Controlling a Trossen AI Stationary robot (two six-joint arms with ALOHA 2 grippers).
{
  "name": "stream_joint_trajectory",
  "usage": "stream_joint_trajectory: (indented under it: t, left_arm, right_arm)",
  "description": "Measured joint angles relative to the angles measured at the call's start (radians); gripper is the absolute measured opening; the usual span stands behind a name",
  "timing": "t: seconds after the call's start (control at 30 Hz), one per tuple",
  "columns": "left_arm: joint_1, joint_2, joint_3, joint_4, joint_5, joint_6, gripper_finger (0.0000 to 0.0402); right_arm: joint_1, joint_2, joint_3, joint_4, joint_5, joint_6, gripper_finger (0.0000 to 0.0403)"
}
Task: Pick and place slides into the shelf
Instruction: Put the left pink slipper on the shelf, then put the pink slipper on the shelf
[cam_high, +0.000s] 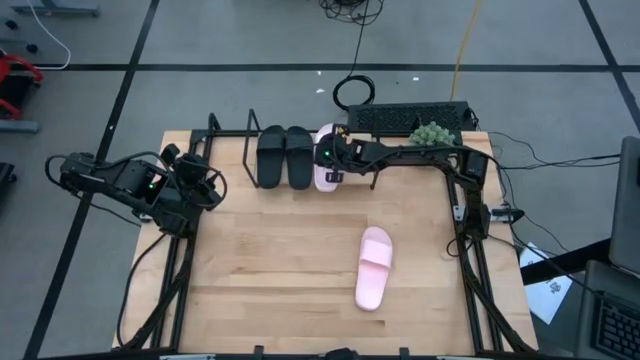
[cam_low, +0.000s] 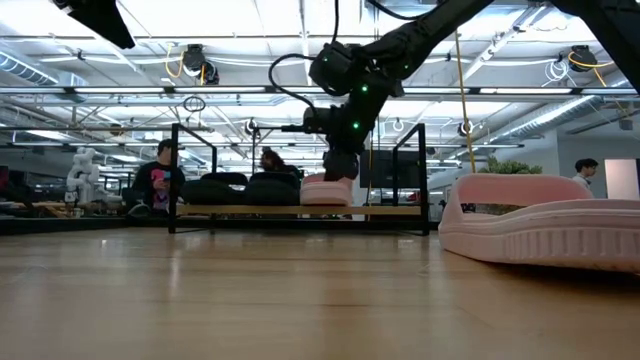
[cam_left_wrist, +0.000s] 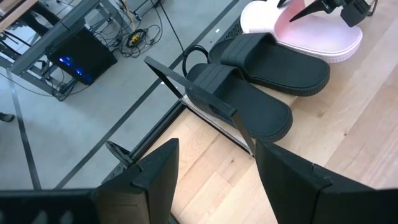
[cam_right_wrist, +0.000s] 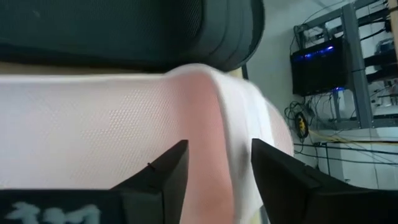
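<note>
- A pale pink slide (cam_high: 373, 266) is lying alone on the bare table (cam_high: 270, 270), nearest the front edge and well apart from the shelf; in the low view it is looming at the right (cam_low: 540, 228).
- The left claw (cam_high: 200, 186) is waiting at the table's left side, beside the shelf's end, its fingers (cam_left_wrist: 158, 174) spread apart and holding nothing.
- The shelf (cam_high: 232, 150) is standing along the far side of the table, its black wire frame (cam_low: 174, 180) rising at both ends.
- Two black slides (cam_high: 285, 156) are sitting side by side on the shelf board, touching each other.
- A second pink slide (cam_high: 326, 168) is resting on the shelf just beside the black pair (cam_left_wrist: 261, 87).
- The right claw (cam_high: 333, 160) is reaching across from the right and hanging directly over that pink slide (cam_right_wrist: 112, 124), fingers (cam_right_wrist: 165, 171) parted above its strap, not gripping it.
- At the far right of the table, a green plant (cam_high: 433, 132) is standing on the table top, and people (cam_low: 158, 180) are sitting in the room behind.
</note>
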Motion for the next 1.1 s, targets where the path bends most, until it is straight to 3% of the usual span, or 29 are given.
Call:
stream_joint_trajectory:
  t: [0.4,0.63,0.87,1.1]
  left_arm:
    - [0.000,0.000,0.000,0.000,0.005,-0.006,0.0214]
    - [0.000,0.000,0.000,0.000,0.037,-0.002,0.0214]
    - [0.000,0.000,0.000,0.000,0.059,-0.001,0.0214]
    - [0.000,0.000,0.000,0.005,0.059,-0.001,0.0214]
  right_arm:
    - [0.049,-0.072,0.000,-0.023,0.031,0.013,0.0174]
    - [0.213,-0.194,0.000,-0.145,0.141,0.048,0.0174]
    - [0.510,-0.329,0.002,-0.434,0.152,0.382,0.0174]
    - [0.766,-0.332,0.002,-0.608,0.152,0.713,0.0173]
